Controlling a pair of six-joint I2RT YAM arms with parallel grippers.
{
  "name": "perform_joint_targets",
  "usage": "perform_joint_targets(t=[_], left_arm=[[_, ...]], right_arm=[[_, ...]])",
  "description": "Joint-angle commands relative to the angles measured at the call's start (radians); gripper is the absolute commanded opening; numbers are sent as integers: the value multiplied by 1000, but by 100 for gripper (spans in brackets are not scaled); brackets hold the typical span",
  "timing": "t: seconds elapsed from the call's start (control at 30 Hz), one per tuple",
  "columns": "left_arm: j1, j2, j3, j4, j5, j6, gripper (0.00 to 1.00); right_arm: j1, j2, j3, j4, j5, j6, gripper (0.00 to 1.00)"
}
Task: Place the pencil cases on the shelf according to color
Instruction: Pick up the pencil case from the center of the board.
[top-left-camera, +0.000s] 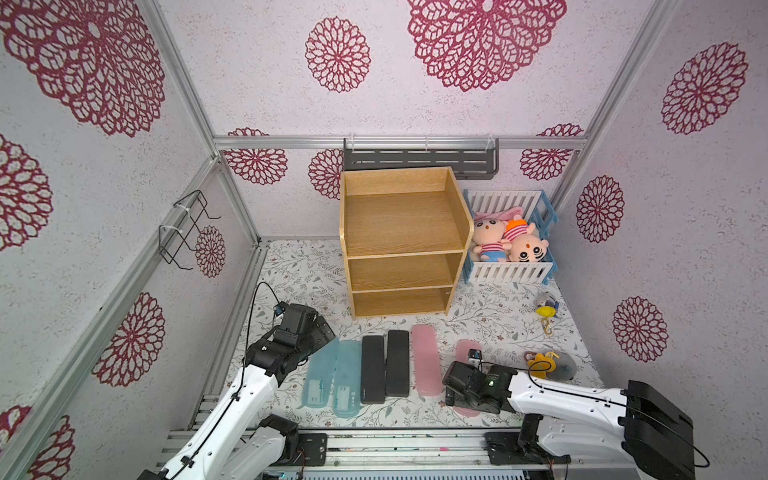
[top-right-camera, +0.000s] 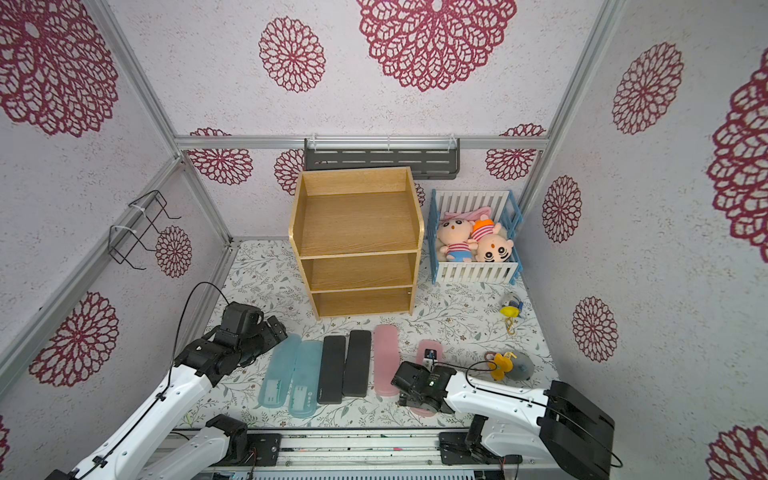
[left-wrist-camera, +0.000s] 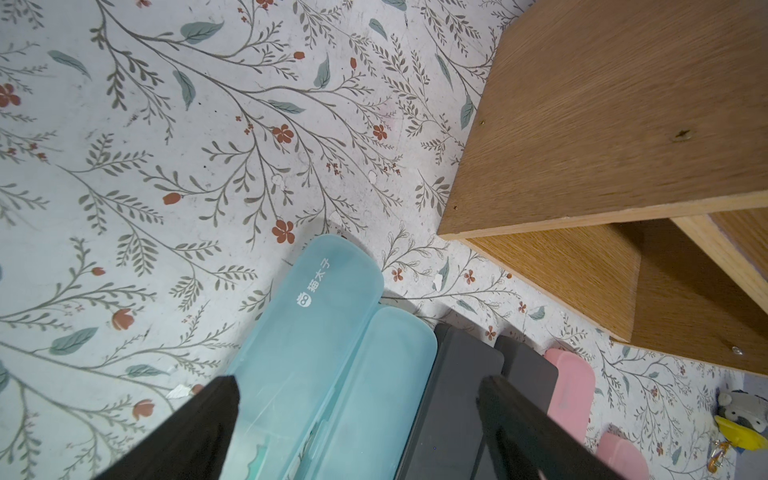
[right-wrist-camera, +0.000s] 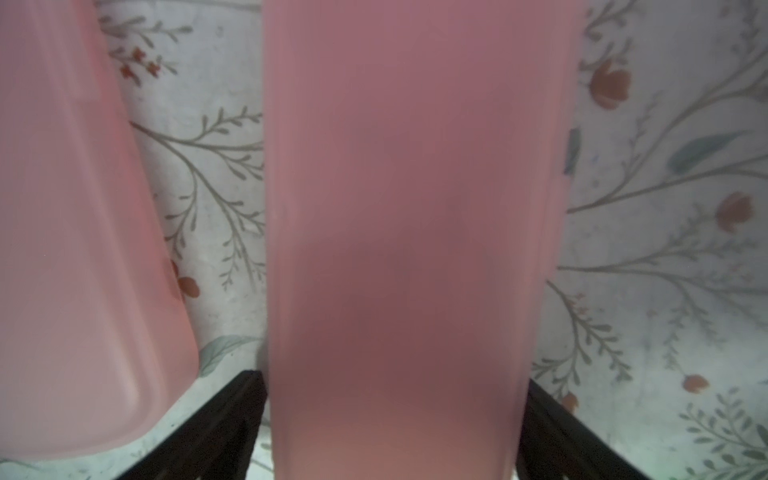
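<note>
The floral-print tabletop (top-left-camera: 291, 282) sits between walls (top-left-camera: 374, 104) papered with red rosettes. We see a bare strip of it between the shelf (top-left-camera: 401, 232) and the row of 6 pencil cases (top-left-camera: 397, 362), and more open surface to the left of the shelf. The shelf stands at the back, its 3 open tiers facing the arms. Just beside it, the crib (top-left-camera: 509, 272) holds 2 plush toys (top-left-camera: 492, 239).

All 6 cases lie flat on the table in front of the shelf. There are 2 blue cases (top-left-camera: 347, 374) side by side, then 2 black cases (top-left-camera: 372, 369), then 2 pink ones with a gap between them.

The left gripper (left-wrist-camera: 359, 380) hovers above the far end of the blue cases, fingers spread wide and holding nothing. The right gripper (right-wrist-camera: 392, 380) straddles the outer pink case (right-wrist-camera: 415, 187) with 1 finger at each long edge. Whether they press on it, we cannot tell. The inner pink case (right-wrist-camera: 75, 208) lies just beside it. We count 2 small toys (top-left-camera: 546, 305) near the table's right edge.
</note>
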Motion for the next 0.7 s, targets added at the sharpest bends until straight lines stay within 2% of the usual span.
perform_joint_targets(t=[0.0,0.1,0.23,0.43,0.67], left_arm=[[-10,9,-11,25,7,20,97],[-10,16,-9,27,8,22,97],[-10,19,-8,28,11,19,97],[-10,-4,10,23,17,8,97],[-10,-21,92,-32,26,9,97]], right_arm=[[23,28,-38,78,-7,71,90],[34,12,-52,69,11,90,83],[47,-28,-52,45,31,101,64],[84,-78,38,-67,84,92,65],[146,-78,274,-161,152,-14,63]])
